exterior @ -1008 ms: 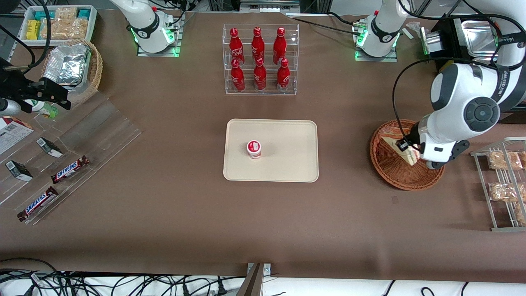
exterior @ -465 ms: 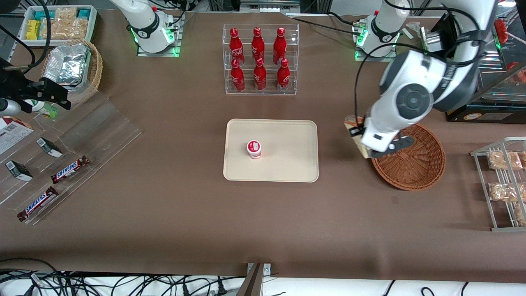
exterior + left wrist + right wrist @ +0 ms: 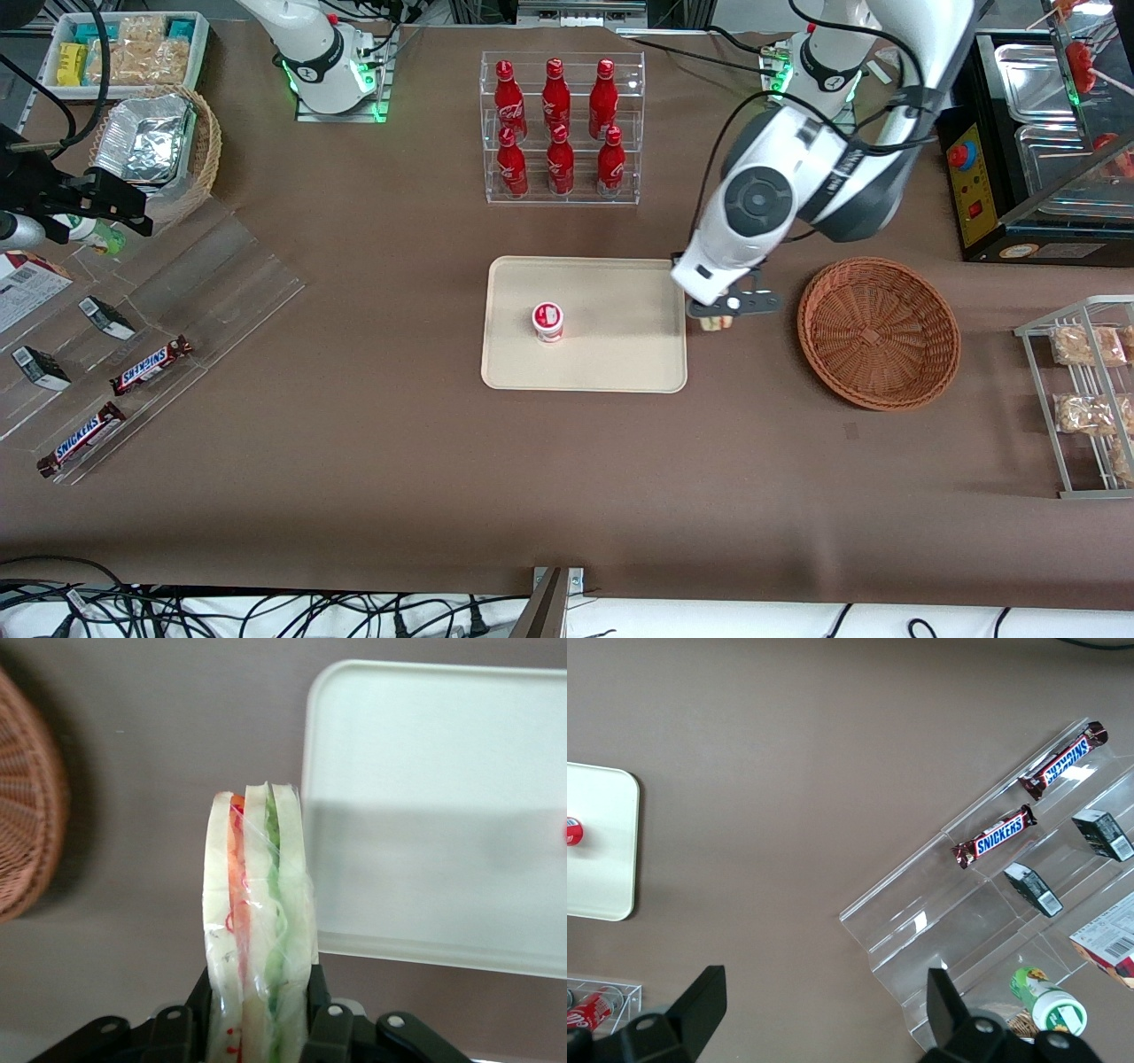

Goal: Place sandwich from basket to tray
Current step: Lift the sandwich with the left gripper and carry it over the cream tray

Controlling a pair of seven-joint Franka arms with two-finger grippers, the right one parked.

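Observation:
My left gripper (image 3: 716, 321) is shut on the clear-wrapped sandwich (image 3: 259, 921), a wedge of pale bread with red and green layers, held above the table between the basket and the tray. In the front view only a bit of the sandwich (image 3: 714, 324) shows under the wrist. The round reddish-brown wicker basket (image 3: 879, 332) holds nothing; its rim also shows in the left wrist view (image 3: 27, 842). The cream tray (image 3: 620, 354) lies at mid-table, its edge just beside the gripper; it also shows in the left wrist view (image 3: 443, 815).
A small red-and-white cup (image 3: 547, 322) stands on the tray. A clear rack of red bottles (image 3: 560, 128) stands farther from the camera than the tray. A wire rack of bagged snacks (image 3: 1085, 390) stands toward the working arm's end, a clear candy-bar stand (image 3: 133, 319) toward the parked arm's.
My left gripper has lifted the sandwich out of the basket and carried it sideways to the tray's edge. The basket is left holding nothing.

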